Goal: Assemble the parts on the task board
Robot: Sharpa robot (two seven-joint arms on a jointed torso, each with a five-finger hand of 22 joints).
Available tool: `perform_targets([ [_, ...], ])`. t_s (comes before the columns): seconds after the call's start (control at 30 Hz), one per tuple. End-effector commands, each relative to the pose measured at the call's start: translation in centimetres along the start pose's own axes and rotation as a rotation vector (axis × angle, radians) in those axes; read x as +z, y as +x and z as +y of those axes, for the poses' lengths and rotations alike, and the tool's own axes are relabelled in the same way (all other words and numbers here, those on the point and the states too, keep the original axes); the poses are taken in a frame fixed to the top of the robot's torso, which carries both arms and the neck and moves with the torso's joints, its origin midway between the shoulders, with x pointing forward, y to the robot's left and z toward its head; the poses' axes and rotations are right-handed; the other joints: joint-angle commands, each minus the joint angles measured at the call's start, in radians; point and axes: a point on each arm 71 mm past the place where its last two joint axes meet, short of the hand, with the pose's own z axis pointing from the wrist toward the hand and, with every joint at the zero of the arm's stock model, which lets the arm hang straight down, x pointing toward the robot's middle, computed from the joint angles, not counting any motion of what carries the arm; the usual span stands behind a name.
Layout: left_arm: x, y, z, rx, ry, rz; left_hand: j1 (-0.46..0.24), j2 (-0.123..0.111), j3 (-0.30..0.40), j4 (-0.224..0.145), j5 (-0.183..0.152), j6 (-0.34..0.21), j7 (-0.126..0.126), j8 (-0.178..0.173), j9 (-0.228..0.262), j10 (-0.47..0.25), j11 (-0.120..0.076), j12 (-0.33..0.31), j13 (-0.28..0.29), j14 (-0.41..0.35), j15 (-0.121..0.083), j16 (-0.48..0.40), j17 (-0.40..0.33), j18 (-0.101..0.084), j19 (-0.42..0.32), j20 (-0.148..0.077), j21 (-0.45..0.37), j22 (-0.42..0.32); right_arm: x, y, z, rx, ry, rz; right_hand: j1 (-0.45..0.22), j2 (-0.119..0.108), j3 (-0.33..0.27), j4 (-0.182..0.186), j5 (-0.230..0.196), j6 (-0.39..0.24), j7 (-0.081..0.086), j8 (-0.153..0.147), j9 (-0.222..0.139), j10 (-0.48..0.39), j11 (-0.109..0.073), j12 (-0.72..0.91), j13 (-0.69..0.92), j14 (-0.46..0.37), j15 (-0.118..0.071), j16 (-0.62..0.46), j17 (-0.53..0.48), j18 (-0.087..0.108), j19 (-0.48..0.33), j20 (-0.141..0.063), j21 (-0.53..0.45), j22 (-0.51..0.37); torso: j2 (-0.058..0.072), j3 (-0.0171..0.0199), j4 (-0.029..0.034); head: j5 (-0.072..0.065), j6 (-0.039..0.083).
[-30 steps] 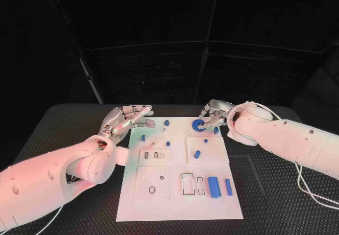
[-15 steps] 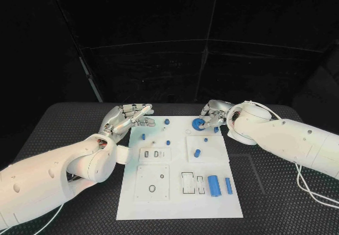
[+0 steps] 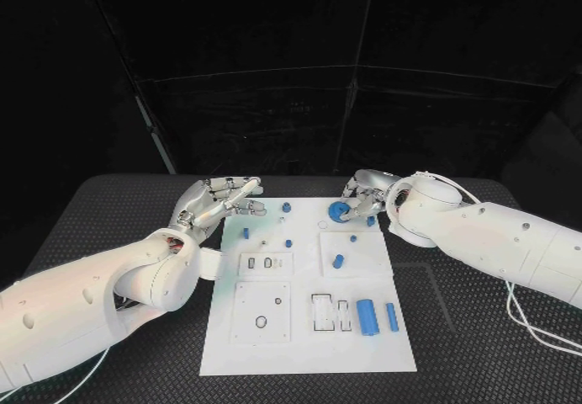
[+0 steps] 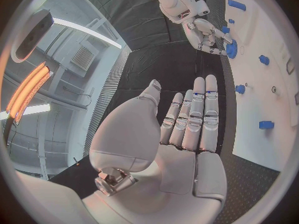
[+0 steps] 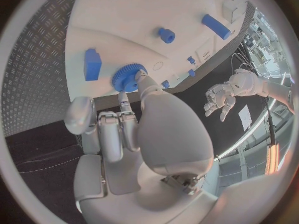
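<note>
Black table, white task board, right hand pinching blue gear at far right edge, left hand spread, empty, far left.

The head camera looked down from above onto the black surface, with the task board running away from it at centre. Each wrist camera sat close behind its own hand, the left hand and the right hand, facing out along the fingers. All three views shared the board's far end and the blue gear.
</note>
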Motion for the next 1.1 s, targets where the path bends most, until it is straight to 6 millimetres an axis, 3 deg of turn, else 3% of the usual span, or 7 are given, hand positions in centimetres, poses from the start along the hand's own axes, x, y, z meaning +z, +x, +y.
perform_targets([
  [0.03,0.1,0.2,-0.1,-0.006,0.007,0.015,0.002,0.004,-0.004,0.0,0.004,0.005,0.025,-0.007,-0.001,0.006,-0.001,-0.004,-0.001,0.006,0.001,-0.004,0.001,0.003,0.008,0.0,-0.005,-0.001,-0.1,0.2,0.2,-0.074,-0.004,-0.037,-0.003,0.007,0.008,-0.002,-0.007,0.019,-0.002,0.009,0.003,0.072,-0.006,0.007,0.202,0.092,-0.004,0.007,0.203,-0.02,0.009,-0.003,0.008,0.006,0.0,-0.0003,0.001,0.0,0.0],
  [0.23,0.1,0.1,-0.1,-0.006,0.004,0.015,0.002,0.004,-0.004,0.0,0.004,0.005,0.025,-0.007,-0.001,0.006,-0.001,-0.004,-0.001,0.006,0.001,-0.004,0.001,0.003,0.008,0.0,-0.005,-0.001,-0.2,0.0,0.4,-0.117,-0.014,-0.1,-0.02,0.009,0.018,-0.001,-0.011,0.044,-0.011,0.018,0.002,0.079,-0.013,0.015,0.213,0.093,-0.011,0.008,0.208,-0.022,0.014,-0.008,0.013,0.016,-0.001,-0.0006,0.0001,-0.003,0.001],
  [0.43,0.1,0.2,-0.1,-0.008,0.002,0.019,0.002,0.005,-0.005,0.0,0.004,0.005,0.025,-0.008,-0.002,0.007,-0.001,-0.005,-0.001,0.006,0.001,-0.006,0.002,0.003,0.008,0.0,-0.005,-0.002,-0.5,-0.2,1.0,-0.134,-0.044,-0.148,-0.006,0.03,0.06,-0.019,-0.015,0.086,-0.025,0.022,0.002,0.088,-0.026,0.025,0.228,0.095,-0.023,0.011,0.216,-0.024,0.021,-0.019,0.021,0.031,-0.001,-0.0003,0.0005,-0.002,0.002],
  [0.73,0.0,0.1,-0.1,-0.008,-0.001,0.019,0.002,0.005,-0.005,0.0,0.004,0.005,0.025,-0.008,-0.002,0.007,-0.001,-0.005,-0.001,0.006,0.001,-0.006,0.002,0.003,0.008,0.0,-0.005,-0.002,-1.2,-0.4,2.2,-0.124,-0.103,-0.202,-0.008,0.039,0.098,-0.033,-0.001,0.113,-0.033,0.01,-0.001,0.093,-0.034,0.031,0.237,0.096,-0.031,0.013,0.222,-0.027,0.027,-0.028,0.028,0.043,0.0,0.0003,0.0004,0.0,0.007],
  [0.97,0.0,0.0,-0.1,-0.007,-0.002,0.018,0.002,0.005,-0.006,0.0,0.004,0.005,0.025,-0.009,-0.002,0.007,0.0,-0.006,-0.001,0.006,0.001,-0.006,0.003,0.003,0.008,0.0,-0.006,-0.002,-2.2,-0.5,4.8,-0.098,-0.166,-0.225,-0.039,0.031,0.111,-0.029,-0.004,0.12,-0.032,-0.008,-0.004,0.094,-0.034,0.032,0.238,0.096,-0.031,0.013,0.224,-0.028,0.029,-0.029,0.029,0.046,0.0,-0.0004,-0.0008,0.004,0.006],
  [1.1,0.1,0.1,-0.1,-0.008,-0.003,0.02,0.002,0.005,-0.006,0.0,0.004,0.005,0.025,-0.009,-0.002,0.007,0.0,-0.006,-0.001,0.006,0.001,-0.006,0.003,0.003,0.008,0.0,-0.006,-0.002,-2.4,-0.4,6.9,-0.093,-0.201,-0.241,-0.053,0.028,0.115,-0.024,-0.013,0.123,-0.032,-0.015,-0.005,0.094,-0.034,0.032,0.239,0.096,-0.031,0.014,0.225,-0.028,0.029,-0.029,0.03,0.047,0.001,-0.0002,0.0022,0.003,0.008],
])
